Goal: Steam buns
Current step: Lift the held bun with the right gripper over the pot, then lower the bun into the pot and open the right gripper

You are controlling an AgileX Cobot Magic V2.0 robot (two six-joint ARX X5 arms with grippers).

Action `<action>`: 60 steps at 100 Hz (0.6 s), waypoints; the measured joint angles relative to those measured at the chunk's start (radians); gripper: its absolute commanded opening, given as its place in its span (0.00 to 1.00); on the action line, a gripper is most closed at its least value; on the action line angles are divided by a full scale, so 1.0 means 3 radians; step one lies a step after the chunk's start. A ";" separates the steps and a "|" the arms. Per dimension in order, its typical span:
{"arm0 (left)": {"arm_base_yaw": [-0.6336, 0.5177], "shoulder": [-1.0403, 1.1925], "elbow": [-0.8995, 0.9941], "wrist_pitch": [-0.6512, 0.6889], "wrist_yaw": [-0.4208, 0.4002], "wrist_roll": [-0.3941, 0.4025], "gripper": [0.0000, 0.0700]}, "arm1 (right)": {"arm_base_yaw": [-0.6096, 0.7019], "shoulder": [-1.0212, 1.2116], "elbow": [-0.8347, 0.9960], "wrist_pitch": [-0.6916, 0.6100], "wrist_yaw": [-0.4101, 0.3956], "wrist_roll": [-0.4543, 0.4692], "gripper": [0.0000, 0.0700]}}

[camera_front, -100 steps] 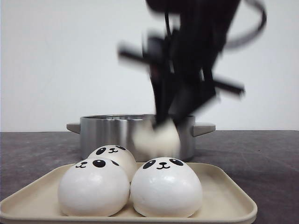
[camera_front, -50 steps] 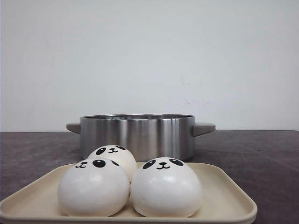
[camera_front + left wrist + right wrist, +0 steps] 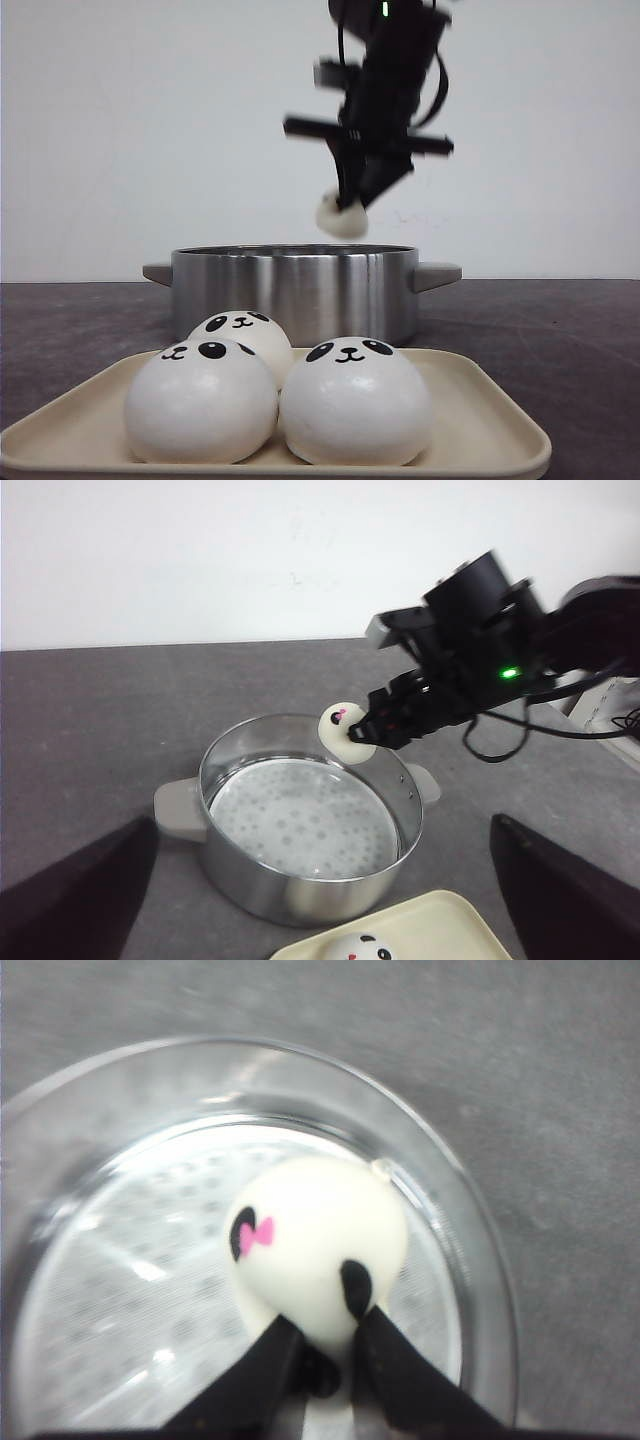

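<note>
Above the pot (image 3: pixel 293 290), a bun (image 3: pixel 341 215) hangs pinched in the right gripper (image 3: pixel 352 200), whose jaws clamp its edge. Lowering it straight to the perforated steamer plate (image 3: pixel 300 825) before letting go should spare it a drop. Three more buns (image 3: pixel 355 400) wait on the tray (image 3: pixel 480 420). Only the wrist views show that plate; the left gripper's fingers are in sight in the left one.

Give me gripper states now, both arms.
Left gripper: open, holding nothing, fingers wide apart.
Right gripper: closed on a bun, held in the air above the pot.
</note>
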 measured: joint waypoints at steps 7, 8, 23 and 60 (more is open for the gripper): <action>0.0000 0.0000 0.0000 -0.0070 0.0000 0.0000 0.96 | -0.0039 0.0104 -0.0001 0.0065 -0.0055 -0.0038 0.00; 0.0000 0.0000 0.0000 -0.0083 0.0000 0.0000 0.96 | -0.0045 0.0120 -0.0001 0.0072 -0.0070 -0.0041 0.00; -0.0001 0.0000 0.0000 -0.0224 -0.0079 0.0000 0.96 | -0.0071 0.0233 -0.0001 0.0144 -0.0191 -0.0064 0.00; 0.0000 0.0020 0.0000 -0.0251 -0.0231 0.0000 0.96 | -0.0092 0.0280 -0.0001 0.0046 -0.0193 -0.0074 0.49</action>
